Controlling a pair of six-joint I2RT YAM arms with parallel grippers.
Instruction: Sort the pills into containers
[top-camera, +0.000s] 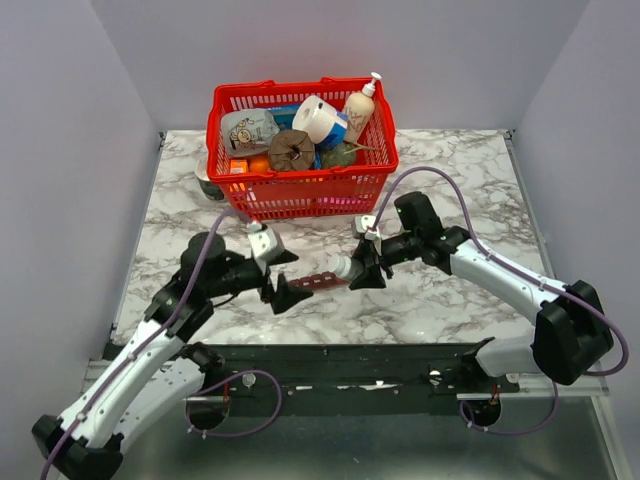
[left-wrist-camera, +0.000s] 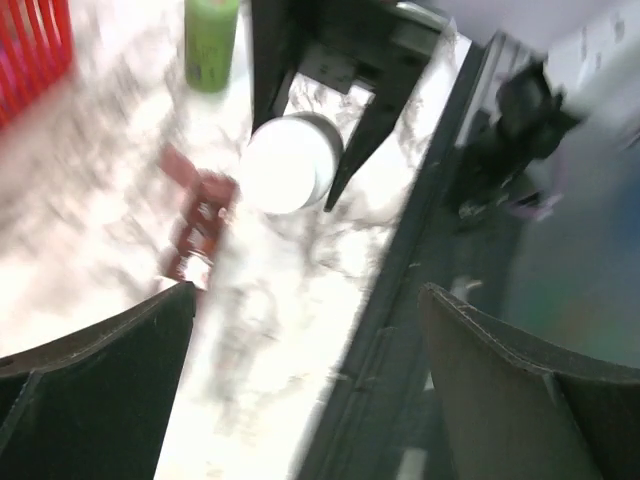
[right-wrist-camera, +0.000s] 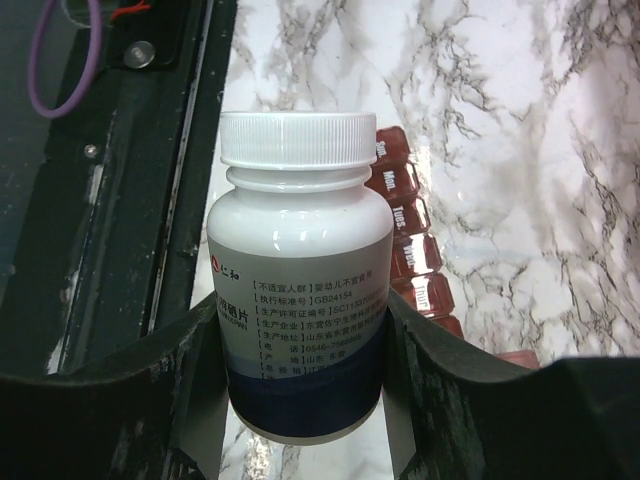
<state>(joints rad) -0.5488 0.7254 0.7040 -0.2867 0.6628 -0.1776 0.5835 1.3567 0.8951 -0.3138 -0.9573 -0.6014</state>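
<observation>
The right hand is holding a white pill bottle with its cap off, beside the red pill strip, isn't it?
Not quite: the cap is on. The right wrist view shows the right hand holding the white pill bottle, capped, beside the red pill strip.

The top view looks down from above and behind the robot, across the marble desk (top-camera: 450, 180) to the red basket (top-camera: 300, 195) at the far wall. The left wrist view, blurred, peers low between its own jaws at the white bottle (left-wrist-camera: 290, 165) and dark-red strip (left-wrist-camera: 200, 225). The right wrist view sits close on the same two, the desk's near edge along its left
</observation>
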